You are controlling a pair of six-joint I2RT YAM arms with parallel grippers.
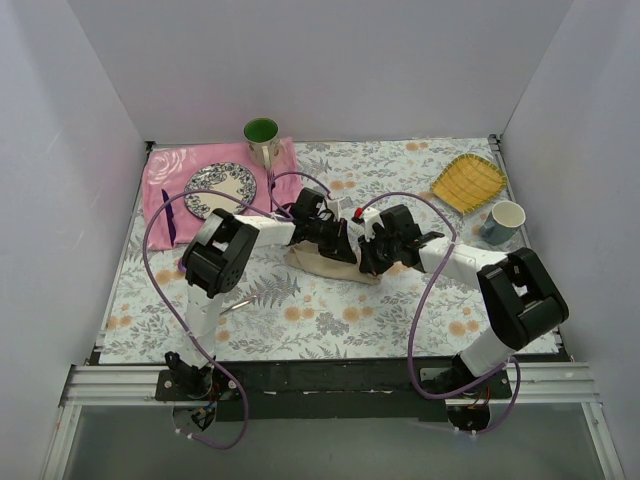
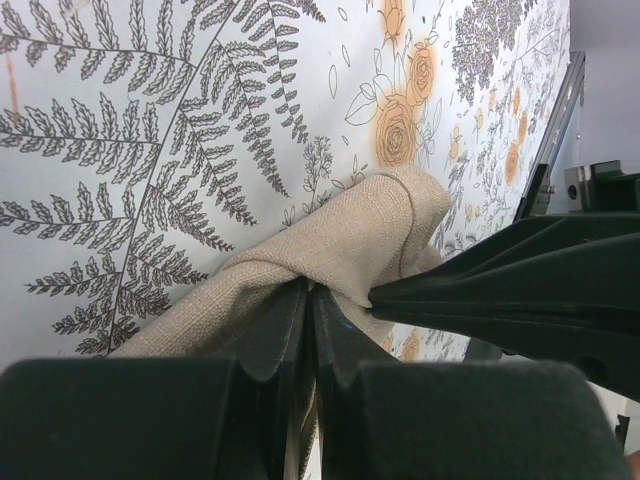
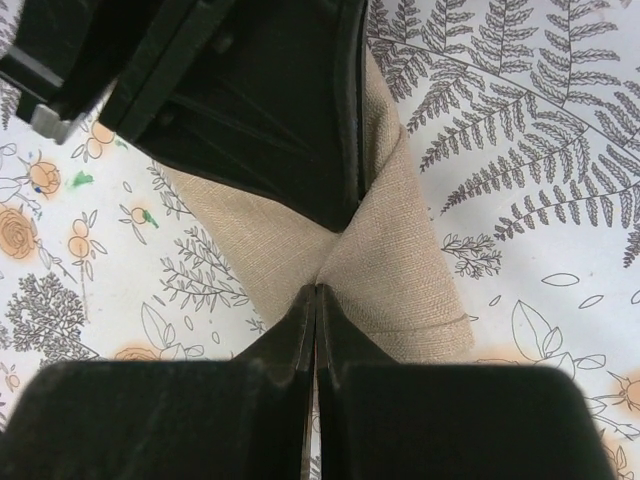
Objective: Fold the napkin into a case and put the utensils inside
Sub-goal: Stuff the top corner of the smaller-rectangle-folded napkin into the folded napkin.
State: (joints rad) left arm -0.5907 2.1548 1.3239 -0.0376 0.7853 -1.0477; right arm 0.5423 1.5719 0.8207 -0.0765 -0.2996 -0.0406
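The beige napkin (image 1: 318,266) lies bunched mid-table on the floral cloth, under both grippers. My left gripper (image 1: 345,243) is shut on a raised fold of it; in the left wrist view the napkin (image 2: 330,235) puckers into the closed jaws (image 2: 308,289). My right gripper (image 1: 368,253) meets it from the other side, shut on the same ridge of the napkin (image 3: 410,270) at its tips (image 3: 317,289). The two grippers nearly touch. A thin pale sliver (image 1: 236,304) by the left arm may be one of the utensils; it is too small to tell.
A pink mat (image 1: 160,175) at the back left carries a patterned plate (image 1: 220,188), a green mug (image 1: 262,140) and a dark purple utensil (image 1: 168,215). A yellow woven tray (image 1: 467,182) and a white cup (image 1: 503,221) stand at the back right.
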